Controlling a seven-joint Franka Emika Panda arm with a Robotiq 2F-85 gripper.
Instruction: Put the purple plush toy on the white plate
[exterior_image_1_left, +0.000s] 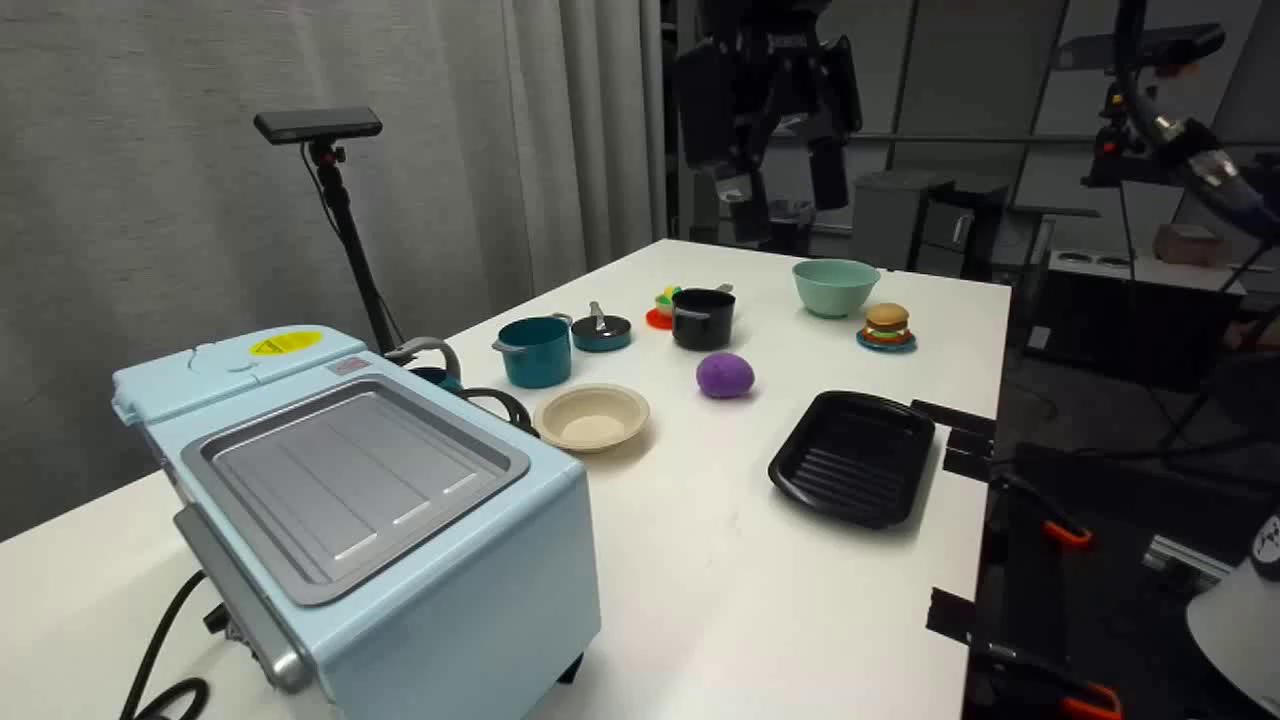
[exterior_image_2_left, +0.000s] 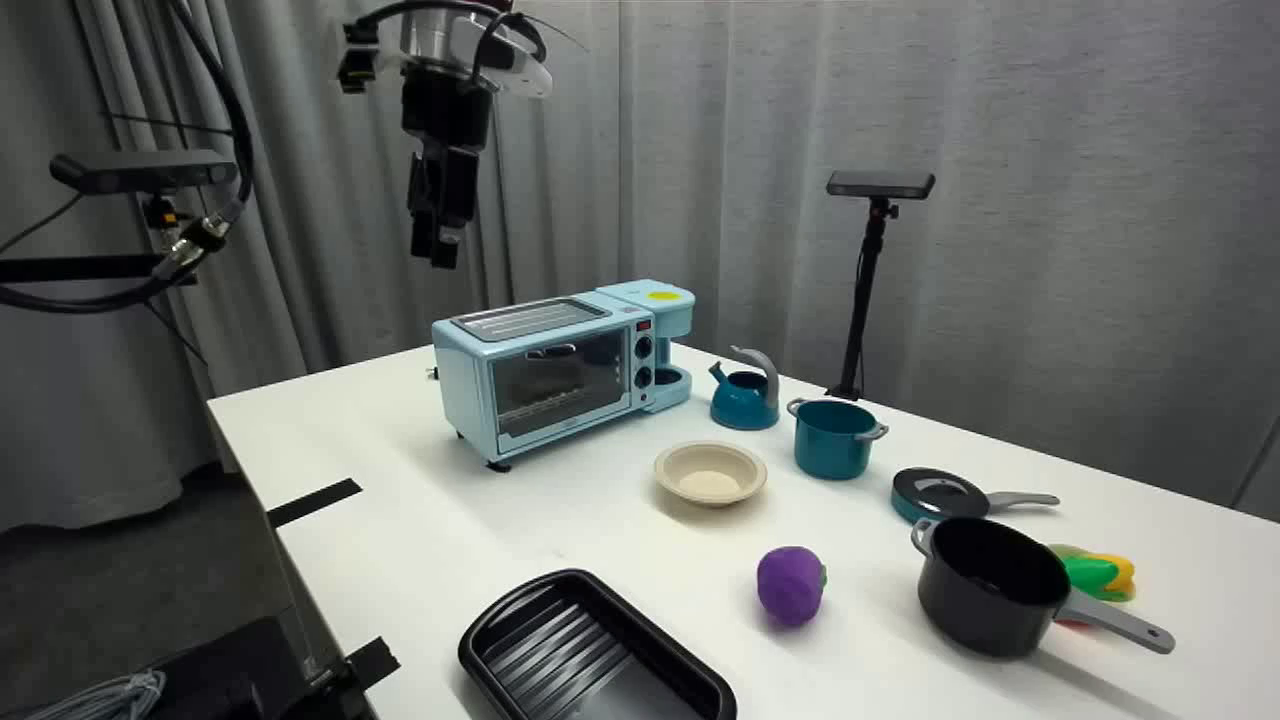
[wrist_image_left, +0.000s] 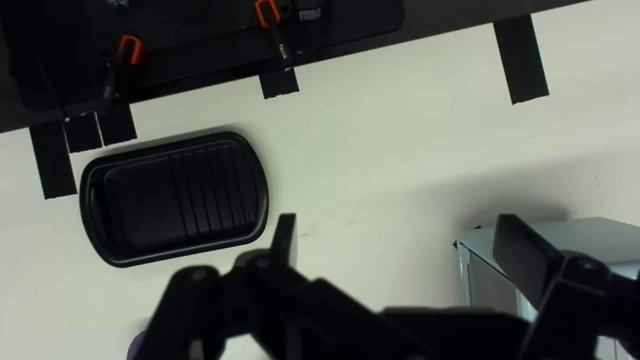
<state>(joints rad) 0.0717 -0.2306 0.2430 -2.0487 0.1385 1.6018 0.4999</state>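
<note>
The purple plush toy (exterior_image_1_left: 725, 375) lies on the white table. It also shows in an exterior view (exterior_image_2_left: 791, 585) as a rounded lump with a bit of green at one side. In the wrist view only a dark purple edge of it (wrist_image_left: 134, 346) shows, mostly behind a finger. The white plate (exterior_image_1_left: 591, 420), a shallow cream dish, stands between the toy and the oven; it is empty in both exterior views (exterior_image_2_left: 711, 474). It does not show in the wrist view. My gripper (wrist_image_left: 397, 225) is open and empty, high above the table in both exterior views (exterior_image_1_left: 790, 200) (exterior_image_2_left: 436, 245).
A black ridged tray (wrist_image_left: 172, 200) lies near the table edge. A light blue oven (exterior_image_2_left: 560, 370) stands beyond the plate. A teal pot (exterior_image_1_left: 537, 352), a black pot (exterior_image_1_left: 702, 320), a lidded pan (exterior_image_2_left: 940, 494), a kettle (exterior_image_2_left: 745, 400), a green bowl (exterior_image_1_left: 835, 287) and a burger toy (exterior_image_1_left: 887, 326) stand around.
</note>
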